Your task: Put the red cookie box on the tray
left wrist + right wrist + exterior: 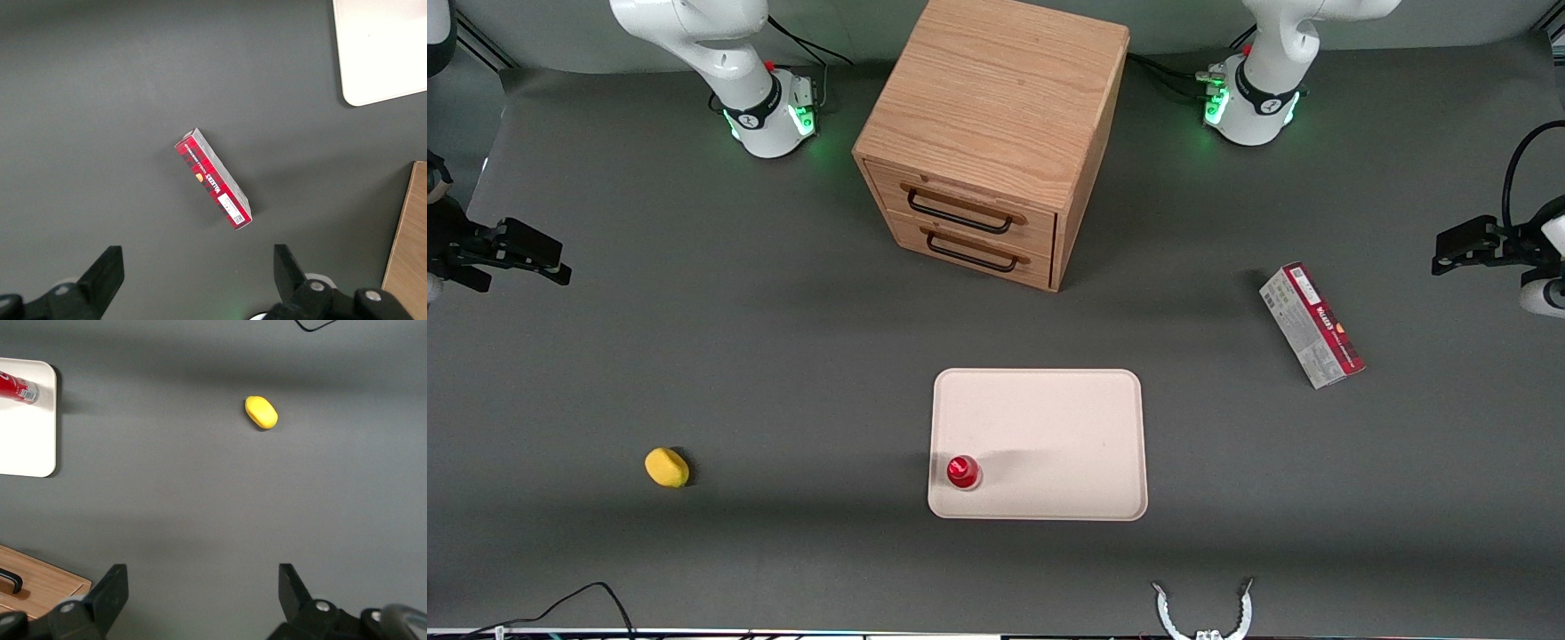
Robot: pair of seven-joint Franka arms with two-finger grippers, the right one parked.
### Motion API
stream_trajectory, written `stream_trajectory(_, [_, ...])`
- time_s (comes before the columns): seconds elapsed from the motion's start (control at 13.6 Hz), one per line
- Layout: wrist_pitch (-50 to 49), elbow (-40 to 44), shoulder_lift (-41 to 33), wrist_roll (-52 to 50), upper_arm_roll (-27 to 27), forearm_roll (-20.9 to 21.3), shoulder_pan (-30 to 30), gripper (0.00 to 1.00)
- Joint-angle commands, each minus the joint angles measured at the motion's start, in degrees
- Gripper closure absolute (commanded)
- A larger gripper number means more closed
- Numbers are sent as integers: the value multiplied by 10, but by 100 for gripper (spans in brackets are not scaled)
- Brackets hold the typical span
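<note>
The red cookie box (1312, 325) lies flat on the grey table toward the working arm's end, apart from the tray. In the left wrist view the box (213, 179) shows its dark red plaid face and lies at a slant. The cream tray (1049, 418) lies in front of the wooden cabinet, nearer the front camera; one corner of the tray shows in the left wrist view (380, 47). My left gripper (1449, 249) hangs above the table beside the box, clear of it. It is open and empty, with its fingers (103, 273) spread wide.
A red can stands on the tray's near corner. A wooden two-drawer cabinet (996, 133) stands at the table's middle, both drawers shut. A yellow object (667, 468) lies toward the parked arm's end.
</note>
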Motion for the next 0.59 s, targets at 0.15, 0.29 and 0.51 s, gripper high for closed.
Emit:
stream_trajectory(0.15, [0, -23, -19, -3, 0, 14, 2, 0])
stream_trajectory(0.29, [21, -49, -32, -3, 0, 22, 4, 0])
stream_trajectory(0.51, [60, -126, -67, -3, 0, 26, 16, 0])
